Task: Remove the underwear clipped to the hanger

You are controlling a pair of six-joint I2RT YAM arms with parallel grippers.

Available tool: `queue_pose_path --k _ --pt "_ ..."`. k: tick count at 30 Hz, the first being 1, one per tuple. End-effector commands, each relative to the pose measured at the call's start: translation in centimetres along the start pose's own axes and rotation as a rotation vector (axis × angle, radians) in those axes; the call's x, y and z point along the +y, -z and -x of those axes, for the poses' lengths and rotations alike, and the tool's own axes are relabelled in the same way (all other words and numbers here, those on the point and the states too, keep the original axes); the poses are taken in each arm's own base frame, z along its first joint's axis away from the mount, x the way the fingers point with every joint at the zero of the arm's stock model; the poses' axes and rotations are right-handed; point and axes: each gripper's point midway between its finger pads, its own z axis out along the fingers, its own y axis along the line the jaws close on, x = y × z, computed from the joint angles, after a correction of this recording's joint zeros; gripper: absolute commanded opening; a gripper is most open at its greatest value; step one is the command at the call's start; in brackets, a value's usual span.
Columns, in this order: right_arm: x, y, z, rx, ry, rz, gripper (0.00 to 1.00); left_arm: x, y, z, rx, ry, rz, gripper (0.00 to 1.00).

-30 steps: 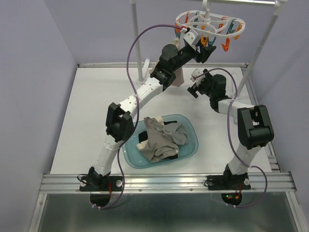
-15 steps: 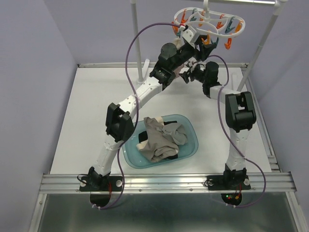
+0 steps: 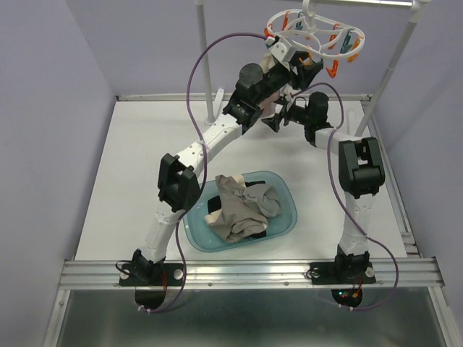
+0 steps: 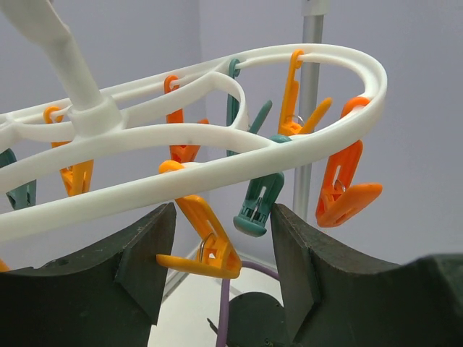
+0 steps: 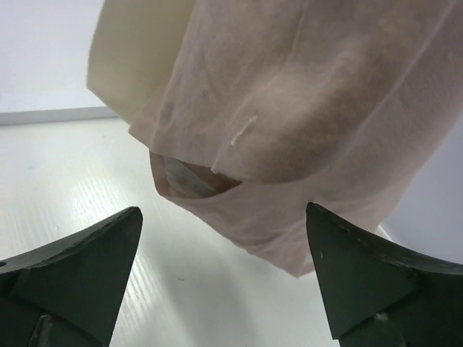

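**RIGHT ARM IN AT THE LAST CLIPPED GARMENT**

Differs from a second ago: puts the right gripper close under the hanging pale pink underwear, no longer out at 4 o'clock of it over the table. Shows its fingers spread wide, pinching nothing, with the cloth's lower hem just above the gap. Holds the left gripper about where it was, likewise spread, right beneath the hanger. Has one orange clothespin dangling between those fingers; cannot tell whether they touch it.

Leaves little room at 12 o'clock, with both wrists crowded under the ring between two white rack poles. Offers bare table at 9 o'clock of the basin.

Counts one garment on the hanger. Counts one heap of underwear in beige, grey and black in the basin. Counts five orange pins and at least two teal clothespins in the left wrist view.
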Motion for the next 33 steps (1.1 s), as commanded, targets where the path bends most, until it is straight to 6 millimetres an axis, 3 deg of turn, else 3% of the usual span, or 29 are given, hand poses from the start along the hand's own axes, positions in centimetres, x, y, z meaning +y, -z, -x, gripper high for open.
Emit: queue_pose_path --k 1,6,11,12,14,16,17,21,22,28,33 --pt "-1.1 1.1 4.8 -0.076 0.029 -0.059 1.00 -0.9 -0.3 4.9 -0.118 -0.022 -0.028 0.66" --pt "-6.3 1.2 5.4 -0.111 -0.152 -0.351 1.00 -1.0 -0.4 4.9 -0.132 -0.001 -0.032 0.66" --pt "-7.9 0.0 5.0 -0.127 -0.231 -0.440 0.98 -0.9 -0.4 4.9 -0.138 0.002 -0.032 0.66" --pt "-8.0 -0.3 4.0 -0.117 -0.256 -0.449 0.93 -1.0 -0.4 4.9 -0.138 0.002 -0.034 0.66" --pt "-8.6 -1.0 4.6 -0.129 -0.275 -0.438 0.81 -1.0 -0.4 4.9 -0.138 0.003 -0.034 0.66" --pt "-8.6 -1.9 4.5 -0.137 -0.308 -0.402 0.60 -1.1 -0.4 4.9 -0.139 0.008 -0.037 0.66" --pt "-8.5 -2.2 4.5 -0.140 -0.318 -0.386 0.43 -1.0 -0.4 5.0 -0.140 0.008 -0.036 0.66" --pt "-7.9 -3.0 4.2 -0.145 -0.364 -0.335 0.16 -1.2 -0.4 5.2 -0.143 0.011 -0.037 0.66" --pt "-7.7 -3.1 4.1 -0.143 -0.367 -0.323 0.02 -1.1 -0.4 5.3 -0.146 0.011 -0.038 0.66" --pt "-6.8 -2.5 4.3 -0.134 -0.352 -0.283 0.01 -1.3 -0.2 5.4 -0.142 0.012 -0.042 0.66" --pt "-7.1 -0.5 5.8 -0.139 -0.313 -0.279 0.01 -1.1 0.3 4.8 -0.113 0.015 -0.030 0.66"
